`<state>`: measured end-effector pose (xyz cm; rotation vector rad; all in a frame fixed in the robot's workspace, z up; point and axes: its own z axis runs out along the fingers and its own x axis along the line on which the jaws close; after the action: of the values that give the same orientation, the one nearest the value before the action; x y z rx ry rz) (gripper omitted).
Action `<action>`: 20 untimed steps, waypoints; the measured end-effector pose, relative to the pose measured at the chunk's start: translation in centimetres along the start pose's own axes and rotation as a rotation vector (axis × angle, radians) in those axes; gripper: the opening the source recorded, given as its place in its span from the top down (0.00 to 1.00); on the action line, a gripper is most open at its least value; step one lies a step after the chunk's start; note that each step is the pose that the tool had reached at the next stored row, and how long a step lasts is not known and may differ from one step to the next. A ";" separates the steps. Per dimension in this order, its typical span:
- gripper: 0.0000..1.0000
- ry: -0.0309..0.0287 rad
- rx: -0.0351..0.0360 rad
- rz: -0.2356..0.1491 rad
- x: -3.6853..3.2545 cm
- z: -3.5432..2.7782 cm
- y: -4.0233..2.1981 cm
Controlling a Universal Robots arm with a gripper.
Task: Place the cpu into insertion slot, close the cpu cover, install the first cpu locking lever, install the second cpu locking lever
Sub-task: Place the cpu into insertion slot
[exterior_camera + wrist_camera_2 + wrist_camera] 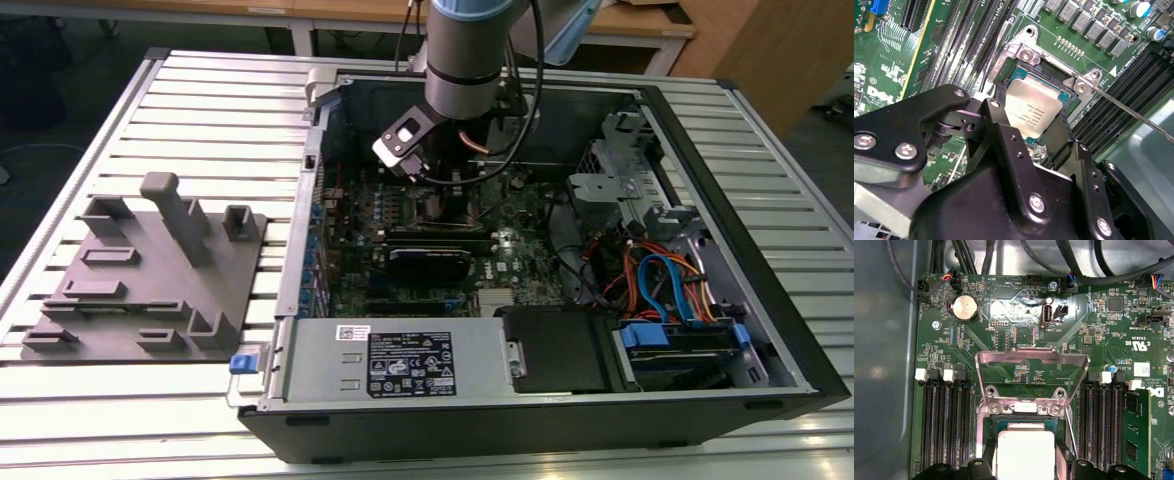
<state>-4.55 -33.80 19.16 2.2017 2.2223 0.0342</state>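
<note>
Evidently the cpu (1036,112) is right at the insertion slot (1051,70), its silver top facing up and its edges lined up with the socket's rim. I cannot tell whether it is fully seated or a hair above the contacts. The gripper (1029,122) reaches straight down over it, and its black fingers (999,125) press on two opposite edges of the chip. That grip looks chosen to keep the chip level and square for the drop.

In the first wrist view the cpu cover (999,358) stands tilted up on its hinge past the far edge of the slot, leaving the opening free. A thin locking lever (1129,112) juts away from the socket corner, unlatched, so nothing pins the cover down.

Long black memory slots flank the socket on the green motherboard (1094,340).

In the exterior view the arm (465,60) enters the open computer case (747,300) from twelve o'clock. A grey fixture tray (147,290) lies on the slatted table at nine o'clock from the case, well apart from it.
</note>
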 end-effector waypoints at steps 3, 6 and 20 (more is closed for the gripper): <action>0.46 -0.0004 0.0000 0.002 0.00 0.04 0.05; 0.46 -0.0004 0.0000 0.002 0.00 0.05 0.06; 0.39 -0.0003 -0.0001 0.002 0.00 0.07 0.06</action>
<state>-4.49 -33.80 19.09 2.2032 2.2204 0.0341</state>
